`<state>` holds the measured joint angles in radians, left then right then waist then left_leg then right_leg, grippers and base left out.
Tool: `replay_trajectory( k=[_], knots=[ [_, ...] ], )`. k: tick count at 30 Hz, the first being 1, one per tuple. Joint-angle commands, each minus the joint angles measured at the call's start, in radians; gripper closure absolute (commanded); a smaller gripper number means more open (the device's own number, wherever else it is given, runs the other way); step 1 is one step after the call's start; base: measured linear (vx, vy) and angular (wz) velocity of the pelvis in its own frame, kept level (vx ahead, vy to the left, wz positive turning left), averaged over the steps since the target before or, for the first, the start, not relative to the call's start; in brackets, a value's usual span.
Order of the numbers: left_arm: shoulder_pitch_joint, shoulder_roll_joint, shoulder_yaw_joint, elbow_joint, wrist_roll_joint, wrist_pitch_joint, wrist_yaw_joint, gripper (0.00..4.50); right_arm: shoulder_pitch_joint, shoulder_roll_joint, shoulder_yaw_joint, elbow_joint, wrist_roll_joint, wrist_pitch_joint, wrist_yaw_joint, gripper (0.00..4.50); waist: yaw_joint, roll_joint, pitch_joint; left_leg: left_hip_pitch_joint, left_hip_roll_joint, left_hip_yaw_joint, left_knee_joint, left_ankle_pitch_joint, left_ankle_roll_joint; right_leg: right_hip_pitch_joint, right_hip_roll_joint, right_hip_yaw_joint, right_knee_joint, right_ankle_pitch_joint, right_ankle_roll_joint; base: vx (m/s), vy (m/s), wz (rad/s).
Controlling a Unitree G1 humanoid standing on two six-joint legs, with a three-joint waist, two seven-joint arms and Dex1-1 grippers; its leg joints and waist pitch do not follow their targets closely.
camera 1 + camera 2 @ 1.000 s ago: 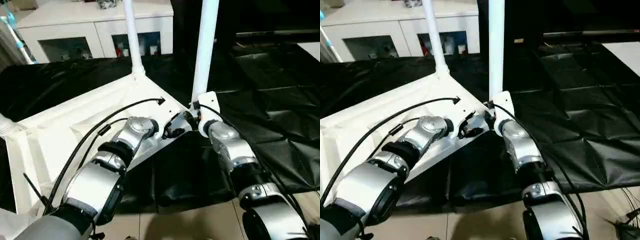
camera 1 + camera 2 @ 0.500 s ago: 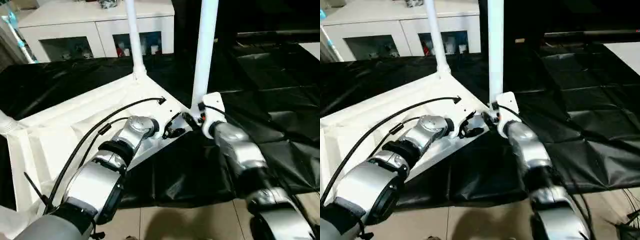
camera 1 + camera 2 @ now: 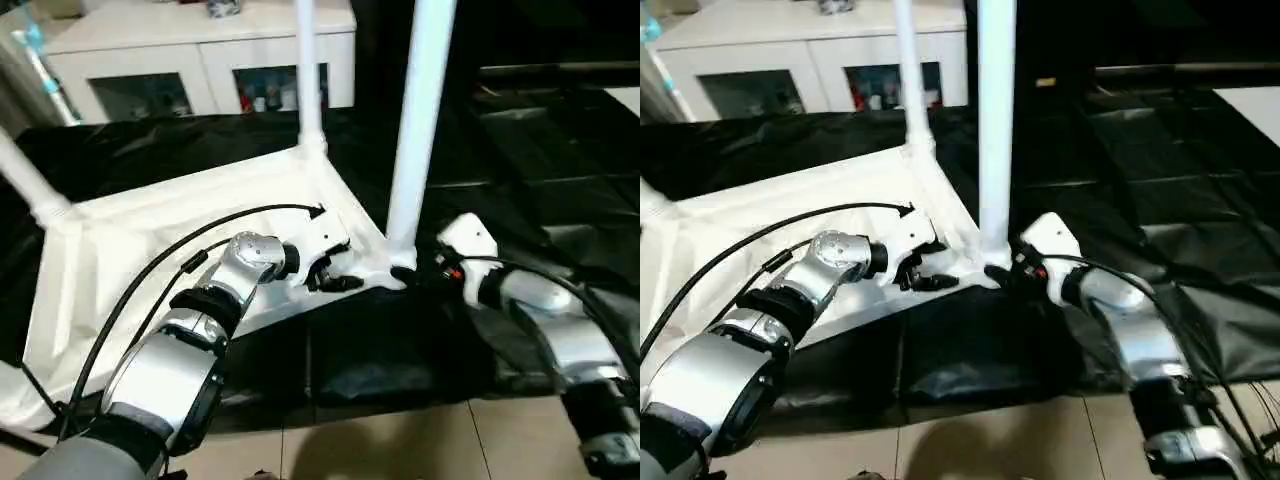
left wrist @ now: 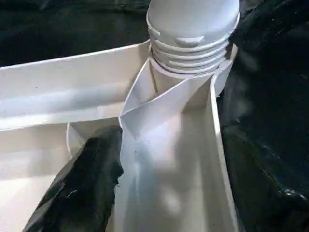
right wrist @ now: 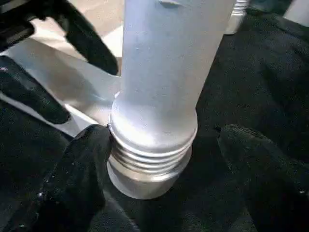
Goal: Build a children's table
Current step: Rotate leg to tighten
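Nearest to the robot, the right claw [image 5: 159, 159] stands open around the threaded base of a long white tapered tube leg [image 3: 418, 120]. One black finger [image 5: 72, 179] touches the ribbed collar, and the other one is apart from it. The left claw [image 3: 335, 278] grips the raised rim of the white plastic rectangular table top [image 3: 150, 260] at the near corner socket [image 4: 190, 77], with one finger [image 4: 82, 188] inside the rim.

The top lies upside down on the black-covered worktop [image 3: 520, 130]. Behind the near leg, a second white leg [image 3: 308, 70] rises from the far corner, and a third one [image 3: 25, 180] stands at the left corner. Beyond the worktop is a white glass-door cabinet [image 3: 200, 60].

In my judgement, the step in hand is screwing the near leg into its socket, since some threads are visible above it. To do it well, the right claw should close squarely on the collar and turn in short strokes, while the left claw holds the top firmly so that it does not rotate or slide.
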<state>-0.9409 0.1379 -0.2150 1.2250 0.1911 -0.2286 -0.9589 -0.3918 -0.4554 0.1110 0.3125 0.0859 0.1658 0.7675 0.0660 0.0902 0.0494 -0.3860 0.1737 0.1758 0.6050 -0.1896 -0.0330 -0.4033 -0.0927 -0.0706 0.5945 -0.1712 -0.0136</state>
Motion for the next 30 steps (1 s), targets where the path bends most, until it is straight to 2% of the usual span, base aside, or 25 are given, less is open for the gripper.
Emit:
replay_trajectory(
  k=[1,9,10,15,16,19,21,25,30],
  knots=[
    [0.026,0.014,-0.046,-0.001,0.023,-0.018,-0.112,1.5,-0.004,-0.019,-0.019,-0.029,0.018,-0.001,0.009,0.64,0.003,-0.02,-0.073,0.009,0.049,-0.016,-0.065,-0.151,0.134,0.06,-0.06,0.033,-0.066,-0.125,-0.251,0.0,0.0,0.0],
    [0.036,0.027,-0.043,-0.013,0.017,-0.026,-0.156,1.51,-0.014,0.015,-0.012,-0.014,0.043,-0.018,0.039,0.64,0.012,-0.021,-0.072,0.011,0.05,-0.016,-0.067,-0.158,0.12,0.058,-0.062,0.035,-0.065,-0.141,-0.254,0.0,0.0,0.0],
    [0.037,0.028,-0.043,-0.014,0.018,-0.026,-0.156,1.51,-0.014,0.016,-0.013,-0.013,0.046,-0.02,0.046,0.91,0.016,-0.02,-0.072,0.012,0.051,-0.015,-0.068,-0.16,0.117,0.057,-0.062,0.035,-0.066,-0.148,-0.251,0.0,0.0,0.0],
    [0.038,0.031,-0.04,-0.013,0.021,-0.026,-0.153,1.51,-0.007,0.014,-0.01,-0.026,0.069,-0.021,0.088,1.17,0.022,-0.02,-0.073,0.011,0.052,-0.015,-0.067,-0.154,0.118,0.058,-0.063,0.036,-0.064,-0.136,-0.25,0.0,0.0,0.0],
    [0.038,0.031,-0.04,-0.012,0.022,-0.025,-0.151,1.51,-0.007,0.014,-0.01,-0.023,0.067,-0.023,0.088,1.41,0.022,-0.017,-0.072,0.012,0.052,-0.016,-0.068,-0.159,0.115,0.057,-0.063,0.036,-0.065,-0.144,-0.248,0.0,0.0,0.0],
    [0.038,0.03,-0.04,-0.012,0.023,-0.025,-0.15,1.51,-0.007,0.016,-0.01,-0.019,0.065,-0.026,0.086,1.46,0.022,-0.018,-0.072,0.012,0.051,-0.016,-0.069,-0.168,0.109,0.057,-0.063,0.035,-0.066,-0.156,-0.245,0.0,0.0,0.0],
    [0.038,0.03,-0.041,-0.013,0.024,-0.024,-0.149,1.53,-0.009,0.018,-0.01,-0.015,0.065,-0.028,0.084,1.8,0.021,-0.019,-0.072,0.012,0.051,-0.016,-0.069,-0.167,0.104,0.058,-0.063,0.036,-0.066,-0.153,-0.243,0.0,0.0,0.0],
    [0.037,0.028,-0.043,-0.013,0.024,-0.023,-0.148,1.53,-0.006,0.025,-0.009,-0.014,0.065,-0.035,0.089,1.98,0.021,-0.019,-0.072,0.011,0.05,-0.015,-0.068,-0.164,0.106,0.057,-0.063,0.036,-0.066,-0.151,-0.243,0.0,0.0,0.0],
    [0.038,0.029,-0.046,-0.012,0.028,-0.021,-0.148,1.53,0.0,0.027,-0.002,-0.011,0.066,-0.038,0.088,1.99,0.021,-0.019,-0.072,0.012,0.051,-0.016,-0.07,-0.166,0.105,0.057,-0.062,0.035,-0.067,-0.159,-0.24,0.0,0.0,0.0]
  ],
)
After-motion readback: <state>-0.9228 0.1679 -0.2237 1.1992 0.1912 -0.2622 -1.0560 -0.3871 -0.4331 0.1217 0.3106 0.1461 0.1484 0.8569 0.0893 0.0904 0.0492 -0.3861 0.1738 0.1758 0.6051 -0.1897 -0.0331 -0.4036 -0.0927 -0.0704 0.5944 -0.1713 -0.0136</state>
